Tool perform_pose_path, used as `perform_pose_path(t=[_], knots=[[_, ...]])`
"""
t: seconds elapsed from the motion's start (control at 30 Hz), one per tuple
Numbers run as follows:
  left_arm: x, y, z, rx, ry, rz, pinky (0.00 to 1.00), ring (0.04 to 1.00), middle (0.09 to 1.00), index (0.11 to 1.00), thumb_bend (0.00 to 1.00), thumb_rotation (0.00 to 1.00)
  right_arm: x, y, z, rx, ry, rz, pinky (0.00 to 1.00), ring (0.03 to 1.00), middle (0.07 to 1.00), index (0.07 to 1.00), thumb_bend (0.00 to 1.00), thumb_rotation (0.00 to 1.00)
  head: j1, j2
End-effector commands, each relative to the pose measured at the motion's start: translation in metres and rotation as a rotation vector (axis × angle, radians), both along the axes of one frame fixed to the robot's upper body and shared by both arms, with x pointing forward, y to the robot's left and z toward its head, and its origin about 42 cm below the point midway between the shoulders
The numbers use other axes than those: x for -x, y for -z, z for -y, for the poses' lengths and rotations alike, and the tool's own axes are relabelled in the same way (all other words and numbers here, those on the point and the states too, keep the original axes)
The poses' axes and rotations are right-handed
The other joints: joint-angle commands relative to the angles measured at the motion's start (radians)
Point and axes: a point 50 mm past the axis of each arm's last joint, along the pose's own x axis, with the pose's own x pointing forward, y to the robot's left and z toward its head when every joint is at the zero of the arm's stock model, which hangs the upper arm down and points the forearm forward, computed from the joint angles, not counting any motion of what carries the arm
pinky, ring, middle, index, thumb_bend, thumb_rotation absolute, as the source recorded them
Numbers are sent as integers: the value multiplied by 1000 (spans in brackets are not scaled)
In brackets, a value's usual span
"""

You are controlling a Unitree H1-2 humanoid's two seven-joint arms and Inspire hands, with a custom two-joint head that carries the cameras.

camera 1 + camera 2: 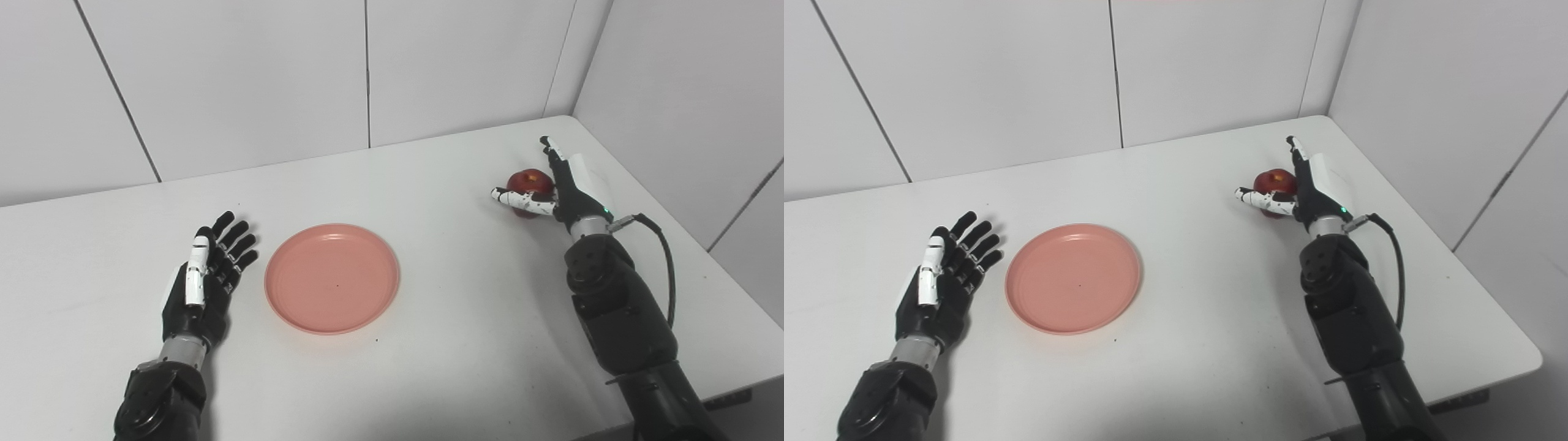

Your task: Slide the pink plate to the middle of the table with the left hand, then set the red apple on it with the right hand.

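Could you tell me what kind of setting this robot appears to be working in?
Probably a lab test cell: a bare white table boxed in by plain white panel walls, holding only a round pink plastic plate and a red apple for the two robot hands.

White table (pixel 465 343), white panelled walls (pixel 245 79), corner.

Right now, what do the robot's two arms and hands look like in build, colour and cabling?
Both arms are bulky matte black with a silver metal wrist ring. The left hand has black fingers and a white thumb. The right hand has a white back shell, a small green light near the wrist and white digits speckled black. A black cable loops from the right wrist along the forearm.
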Motion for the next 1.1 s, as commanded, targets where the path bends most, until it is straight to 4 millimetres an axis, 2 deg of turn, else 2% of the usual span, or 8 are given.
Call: perform_pose_path(t=[0.0,0.7,1.07], knots=[[1,1,0,-5,-1,-21,875,878,886,876,409,1000,-9,-26,4,37,-10,66,726,853,907,926,1000,500,1,-1],[3,0,1,-12,-3,-20,871,874,881,873,414,1000,-13,-18,12,47,10,29,738,863,912,924,1000,418,11,7],[4,-2,2,-10,-3,-24,870,873,881,873,411,1000,-15,-14,19,24,46,49,731,852,894,902,1000,410,13,9]])
